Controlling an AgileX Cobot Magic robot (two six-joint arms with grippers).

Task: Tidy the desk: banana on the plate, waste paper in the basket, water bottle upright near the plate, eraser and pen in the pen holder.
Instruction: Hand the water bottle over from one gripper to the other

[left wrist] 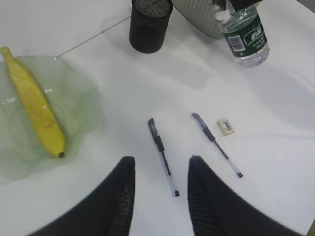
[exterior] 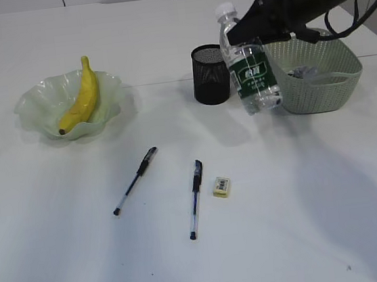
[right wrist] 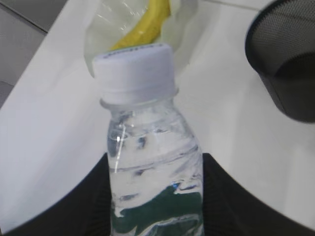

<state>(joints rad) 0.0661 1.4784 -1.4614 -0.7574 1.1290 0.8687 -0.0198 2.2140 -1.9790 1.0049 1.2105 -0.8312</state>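
My left jaws [left wrist: 160, 196] stand apart and empty over the counter [exterior: 287, 225]; the banana [left wrist: 34, 105] lies in the plate [left wrist: 81, 98] off to their left, two pens [left wrist: 162, 156] and the eraser [left wrist: 226, 126] just ahead. My right jaws [right wrist: 155, 196] clamp the water bottle [right wrist: 147, 162], tilted, beside the pen holder [exterior: 209, 74] and basket [exterior: 317, 75].

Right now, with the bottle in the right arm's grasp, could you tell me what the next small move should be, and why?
Probably carry the water bottle leftward toward the plate and set it upright on bare table beside it. The right tool grips it by the upper body, tilted, near the basket, far from the plate, which already holds the banana.
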